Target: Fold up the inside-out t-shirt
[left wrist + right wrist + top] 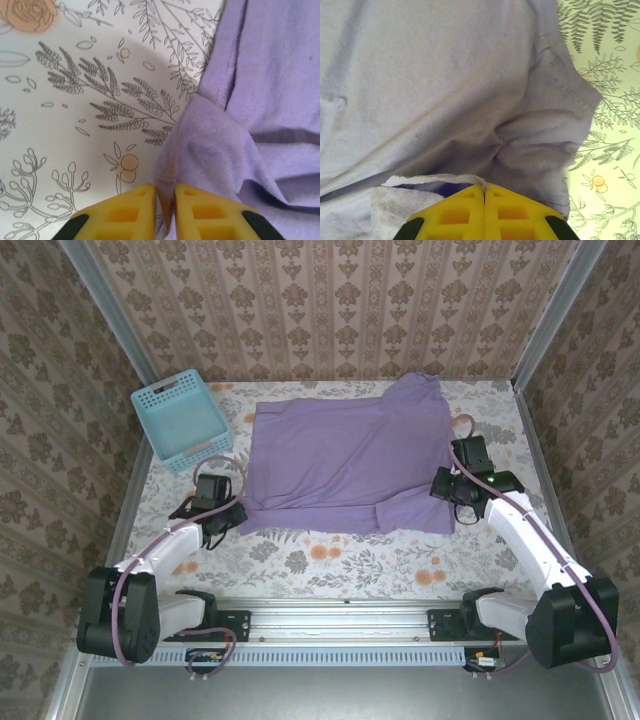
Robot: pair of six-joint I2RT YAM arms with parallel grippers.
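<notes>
Looking down from above, I see the purple t-shirt (350,455) lying flat on the flowery table cover (330,560). It is just beside the light-blue basket (170,390) and stretches away from it. Its long way runs sideways, from the basket's side across to the far side.

The left gripper (226,518) is the one near the basket. It sits at the shirt corner that is closest to the arms. The right gripper (447,488) is well away from the basket, at the shirt's other end, by a sleeve.

So each gripper sits at one end, with the cloth between them. I think a fold would have to bring one end over toward the other.

The left wrist camera shows what the top one cannot. Its yellow fingers (125,212) are nearly together, with a pinch of the purple corner squeezed between them.

The right wrist camera shows its fingers (520,215) pressed shut and touching each other. They are right at a rumpled bit of cloth with a white patch (395,202). I cannot tell if any cloth is caught there.
</notes>
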